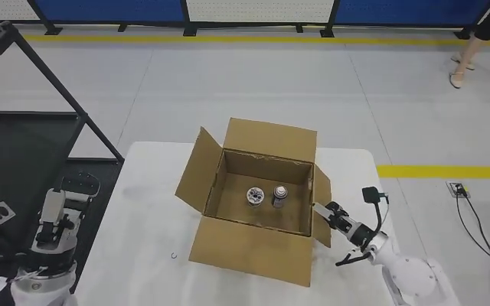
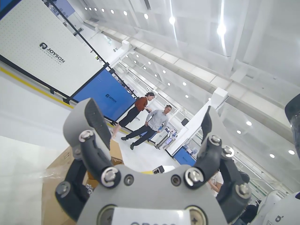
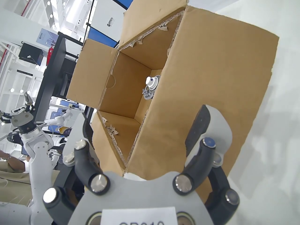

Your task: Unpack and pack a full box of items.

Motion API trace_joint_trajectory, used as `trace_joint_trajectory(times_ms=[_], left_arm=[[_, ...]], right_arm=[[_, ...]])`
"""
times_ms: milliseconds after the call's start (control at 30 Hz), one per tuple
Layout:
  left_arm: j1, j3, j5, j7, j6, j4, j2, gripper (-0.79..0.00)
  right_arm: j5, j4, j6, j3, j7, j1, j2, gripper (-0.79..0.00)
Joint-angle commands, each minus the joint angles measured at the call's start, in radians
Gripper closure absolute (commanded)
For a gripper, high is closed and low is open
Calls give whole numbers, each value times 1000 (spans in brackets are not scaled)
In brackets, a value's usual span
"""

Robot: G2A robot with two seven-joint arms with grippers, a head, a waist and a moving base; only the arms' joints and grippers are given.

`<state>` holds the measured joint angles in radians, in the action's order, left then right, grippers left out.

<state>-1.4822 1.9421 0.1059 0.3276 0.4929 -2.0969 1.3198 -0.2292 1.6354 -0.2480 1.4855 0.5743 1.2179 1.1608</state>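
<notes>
Grey fingers [image 3: 207,127] of the right gripper [image 3: 145,115] are held spread apart and nothing is gripped. This gripper is set at 4 o'clock of the box [image 1: 253,252], just beside its right flap [image 1: 322,187]; whether the flap is touched cannot be told. The left gripper [image 2: 150,108] is likewise held wide and empty. It is pointed up at the ceiling and is placed well apart from the box, at about 8 o'clock, past the edge of the table [image 1: 145,229].

On the box floor a bottle [image 1: 280,196] is stood upright, with a round item [image 1: 255,196] just beside it at 9 o'clock. Both are judged light and stiff. The bottle is probably smooth and slippery, so it is best taken around its body below the cap. A straight descent from above is called for, since the walls are deep. The cardboard flaps are expected to bend if pushed.

The layout of both items and the places of both arms are read from the top view. From the right wrist view the bottle's white cap, the torn cardboard along the rim and the upturned pose of the far gripper are added.
</notes>
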Motion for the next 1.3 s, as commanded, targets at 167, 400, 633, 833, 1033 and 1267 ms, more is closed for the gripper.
trace_joint_trajectory(times_ms=[167, 400, 633, 833, 1033, 1267], left_arm=[[-22, 0, 7, -15, 8, 4, -3, -785], [-23, -12, 17, -22, 19, 14, -6, -785], [-47, -35, 58, -32, 45, 38, -6, -785], [-47, -45, 41, -31, 47, 51, -7, -785], [-47, -45, 41, -31, 47, 51, -7, -785], [-47, -45, 41, -31, 47, 51, -7, -785]], right_arm=[[-32, 65, -58, -8, -105, 20, 2, -785], [-107, 204, -126, -23, -56, 47, -6, -785], [-339, 247, -46, -161, -44, -35, 3, -785], [-347, 229, -2, -180, -29, -60, 6, -785], [-347, 229, -2, -180, -29, -60, 6, -785], [-444, 202, 11, -262, -41, -126, 16, -785]])
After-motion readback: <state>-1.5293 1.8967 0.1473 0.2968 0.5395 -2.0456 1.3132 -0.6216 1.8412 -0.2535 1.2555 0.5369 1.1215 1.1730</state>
